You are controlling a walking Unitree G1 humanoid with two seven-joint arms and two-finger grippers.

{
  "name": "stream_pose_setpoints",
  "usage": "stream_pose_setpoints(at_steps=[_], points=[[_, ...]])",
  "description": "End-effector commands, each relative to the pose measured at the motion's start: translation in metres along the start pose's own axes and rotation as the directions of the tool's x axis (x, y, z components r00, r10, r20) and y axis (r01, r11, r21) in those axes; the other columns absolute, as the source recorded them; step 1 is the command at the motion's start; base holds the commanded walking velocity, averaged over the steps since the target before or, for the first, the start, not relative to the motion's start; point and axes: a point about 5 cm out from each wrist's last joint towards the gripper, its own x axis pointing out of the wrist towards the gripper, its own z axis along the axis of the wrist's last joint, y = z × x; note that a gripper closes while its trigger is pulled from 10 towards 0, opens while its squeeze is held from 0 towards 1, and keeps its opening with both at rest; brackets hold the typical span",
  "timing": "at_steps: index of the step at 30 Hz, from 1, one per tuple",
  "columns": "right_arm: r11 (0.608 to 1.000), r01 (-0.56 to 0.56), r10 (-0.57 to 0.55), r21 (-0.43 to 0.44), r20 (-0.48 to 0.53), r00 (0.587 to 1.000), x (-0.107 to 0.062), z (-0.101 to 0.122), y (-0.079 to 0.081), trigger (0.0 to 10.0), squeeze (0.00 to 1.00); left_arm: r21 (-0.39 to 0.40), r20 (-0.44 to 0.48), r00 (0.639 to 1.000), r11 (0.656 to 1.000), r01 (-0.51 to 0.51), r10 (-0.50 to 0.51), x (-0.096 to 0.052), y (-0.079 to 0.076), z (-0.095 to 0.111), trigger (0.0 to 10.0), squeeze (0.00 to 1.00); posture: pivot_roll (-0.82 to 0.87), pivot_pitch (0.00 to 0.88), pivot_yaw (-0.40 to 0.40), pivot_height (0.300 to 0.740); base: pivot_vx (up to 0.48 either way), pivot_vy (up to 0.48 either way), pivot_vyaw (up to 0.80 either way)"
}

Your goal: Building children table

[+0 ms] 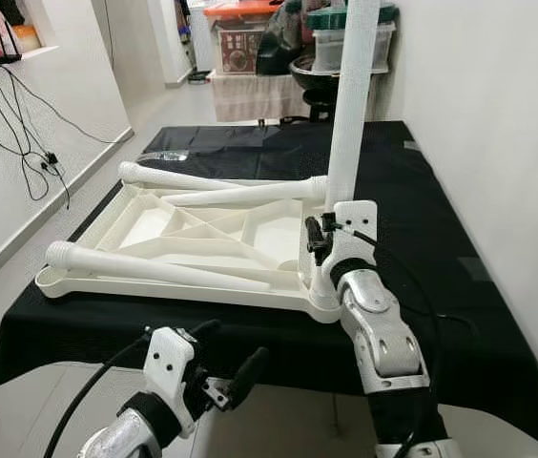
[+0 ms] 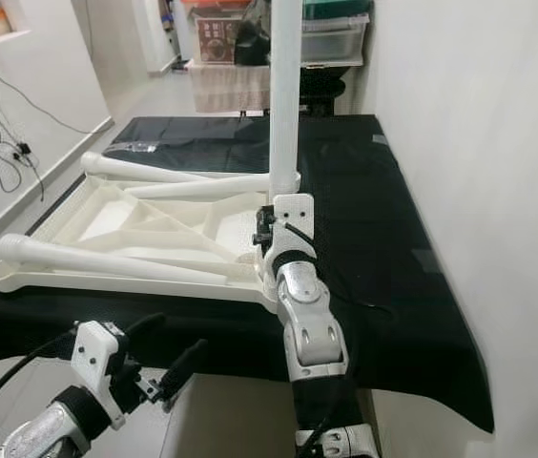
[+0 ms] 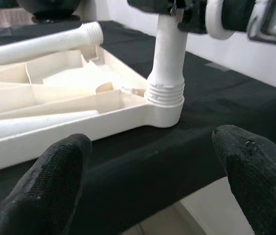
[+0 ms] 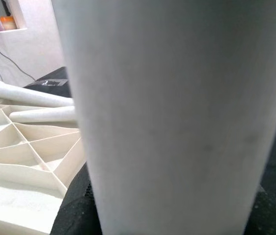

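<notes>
The white tabletop (image 1: 183, 234) lies upside down on the black cloth (image 1: 441, 219). At its near right corner, a white leg (image 1: 350, 105) stands upright in the socket, clasped low by the right gripper (image 1: 321, 239). Loose legs (image 1: 155, 269) rest across the tabletop. The left gripper (image 1: 223, 361) hovers below its near edge, fingers (image 3: 59, 176) spread apart.

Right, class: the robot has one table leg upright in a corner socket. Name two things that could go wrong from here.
1. The upright leg shows exposed thread above the corner socket, so it may not be fully seated and could tilt or cross-thread.
2. The tabletop lies near the table's front edge; the right claw twisting could slide it off, as the open left claw is not bracing it.
</notes>
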Motion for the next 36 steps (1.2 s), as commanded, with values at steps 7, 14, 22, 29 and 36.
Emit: stream_pose_setpoints(at_steps=[7, 14, 22, 29, 36], points=[[0.986, -0.108, 0.112, 0.130, -0.021, 0.994, 0.001, -0.009, 0.005, 10.0, 1.00, -0.001, -0.010, 1.000, 1.000, -0.006, 0.006, -0.003, 0.000, 0.002, 10.0, 0.00, -0.01, 0.119, 0.079, 0.740, 0.000, 0.000, 0.00], [0.927, -0.374, 0.370, -0.022, 0.204, 0.906, 0.027, 0.050, -0.024, 10.0, 0.00, -0.008, -0.005, 1.000, 1.000, -0.008, 0.008, -0.002, -0.002, 0.003, 10.0, 0.00, -0.01, 0.121, 0.076, 0.740, 0.000, 0.000, 0.00], [0.756, -0.607, 0.641, -0.247, 0.090, 0.762, 0.037, 0.061, -0.036, 10.0, 0.00, -0.006, -0.003, 1.000, 1.000, -0.005, 0.005, -0.001, -0.004, 0.004, 10.0, 0.00, 0.00, 0.123, 0.074, 0.740, 0.000, 0.000, 0.00], [0.672, -0.705, 0.727, -0.227, 0.020, 0.686, 0.047, 0.058, -0.037, 8.7, 0.00, -0.004, -0.005, 1.000, 1.000, -0.004, 0.004, -0.001, -0.004, 0.005, 10.0, 0.00, 0.00, 0.125, 0.071, 0.740, 0.000, 0.000, 0.00], [0.591, -0.782, 0.792, -0.196, -0.041, 0.609, 0.050, 0.053, -0.036, 0.0, 0.00, -0.004, -0.007, 1.000, 1.000, -0.009, 0.009, -0.002, -0.006, 0.005, 10.0, 0.00, 0.02, 0.123, 0.063, 0.740, 0.000, 0.000, 0.00]])
